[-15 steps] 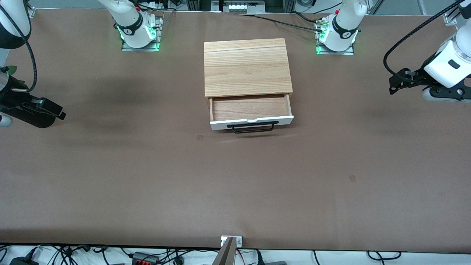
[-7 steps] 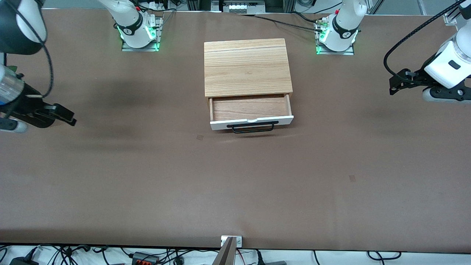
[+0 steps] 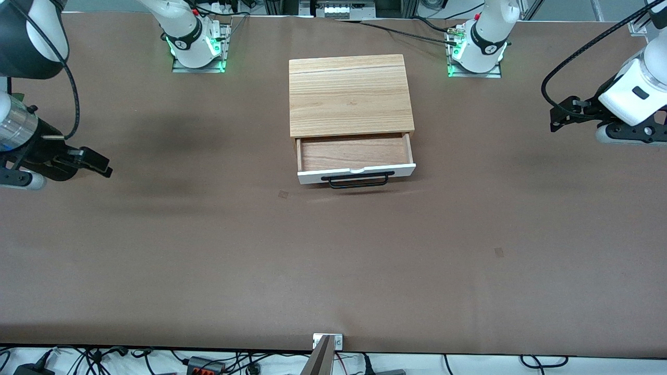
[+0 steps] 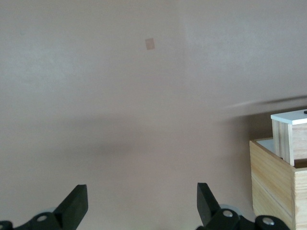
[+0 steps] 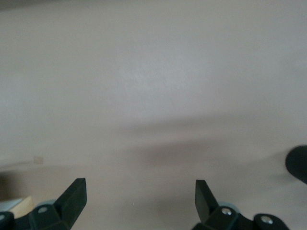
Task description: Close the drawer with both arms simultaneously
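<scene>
Drawer (image 3: 356,159) pulled partway out of the light-wood cabinet (image 3: 350,95), sitting mid-table between the two arm bases, closer to them than to the front camera. White front panel and black bar handle (image 3: 358,180) facing the front camera, wooden tray floor in plain sight. Nothing touching it.

Left gripper (image 3: 558,120) hanging in the air over bare table (image 3: 333,260) out at the left arm's end, well apart from the cabinet. Fingers (image 4: 76,205) spread wide in the left wrist view, nothing between them, with a corner of the cabinet and the drawer's white panel showing at the edge.

Right gripper (image 3: 101,165) same deal over the right arm's end of the table, also well away from the drawer. Fingers (image 5: 76,195) wide apart, gripping nothing, just brown tabletop below.
</scene>
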### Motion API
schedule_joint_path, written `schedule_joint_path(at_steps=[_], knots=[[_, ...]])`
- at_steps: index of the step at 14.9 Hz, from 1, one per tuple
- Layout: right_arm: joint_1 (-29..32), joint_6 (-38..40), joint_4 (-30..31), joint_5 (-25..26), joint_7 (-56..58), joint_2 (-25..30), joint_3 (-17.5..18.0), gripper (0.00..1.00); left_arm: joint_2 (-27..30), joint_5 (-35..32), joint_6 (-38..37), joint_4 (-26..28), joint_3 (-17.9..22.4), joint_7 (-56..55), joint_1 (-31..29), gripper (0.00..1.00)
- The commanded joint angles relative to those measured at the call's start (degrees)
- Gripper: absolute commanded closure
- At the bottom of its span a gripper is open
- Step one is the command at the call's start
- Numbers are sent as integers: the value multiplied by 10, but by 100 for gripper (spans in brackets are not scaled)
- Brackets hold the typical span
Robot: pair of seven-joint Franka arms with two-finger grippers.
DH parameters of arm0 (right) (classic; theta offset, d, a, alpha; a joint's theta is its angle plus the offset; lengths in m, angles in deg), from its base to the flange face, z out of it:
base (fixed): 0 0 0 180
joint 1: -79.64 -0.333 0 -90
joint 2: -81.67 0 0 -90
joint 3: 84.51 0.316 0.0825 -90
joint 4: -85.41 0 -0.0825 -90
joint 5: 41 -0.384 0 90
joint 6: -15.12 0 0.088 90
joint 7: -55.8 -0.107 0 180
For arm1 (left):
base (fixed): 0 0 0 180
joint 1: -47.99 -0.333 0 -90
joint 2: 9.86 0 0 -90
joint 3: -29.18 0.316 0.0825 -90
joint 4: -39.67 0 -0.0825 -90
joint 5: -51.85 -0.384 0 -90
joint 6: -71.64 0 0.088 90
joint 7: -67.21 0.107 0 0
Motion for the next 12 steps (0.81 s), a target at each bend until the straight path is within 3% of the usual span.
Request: schedule_joint_path(at_steps=[1,4,9,12], knots=[[5,28,0,7,4,22,-3,0,-23,9,-20,-31,1,-6,2,0],[4,22,1,7,3,20,-2,0,-34,19,-18,-36,1,-3,5,0],[-26,-14,-2,-4,1,-25,4,0,-102,52,-17,-112,1,2,5,0],[-62,-44,-26,-40,-9,-74,4,0,-119,127,24,-113,-6,2,5,0]])
